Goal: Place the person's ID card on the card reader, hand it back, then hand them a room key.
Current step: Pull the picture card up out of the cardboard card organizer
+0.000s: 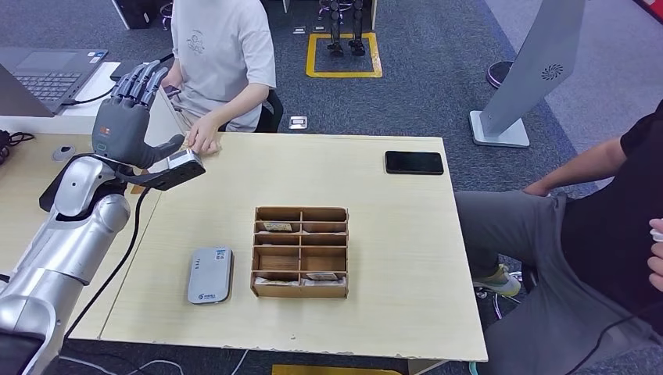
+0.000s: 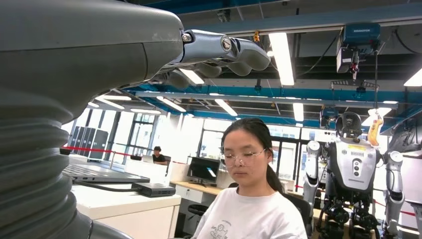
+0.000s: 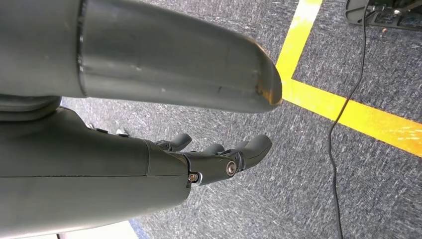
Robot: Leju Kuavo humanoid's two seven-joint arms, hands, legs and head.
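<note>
Left hand [image 1: 125, 117] is raised at the table's [image 1: 391, 312] far-left corner, fingers spread, holding nothing. Right hand [image 3: 219, 159] hangs above grey carpet, fingers extended, empty. Card reader [image 1: 209, 275] lies near-left on the light wood table, long axis running near to far. Compartmented wooden box [image 1: 301, 251] sits just right of it; black phone [image 1: 413, 162] lies far right. Seated person's hand [image 1: 203, 139] rests on the far edge.

Matt pale wood table [image 1: 375, 258], brown wooden tray [image 1: 301, 251], glossy phone [image 1: 413, 162].
</note>
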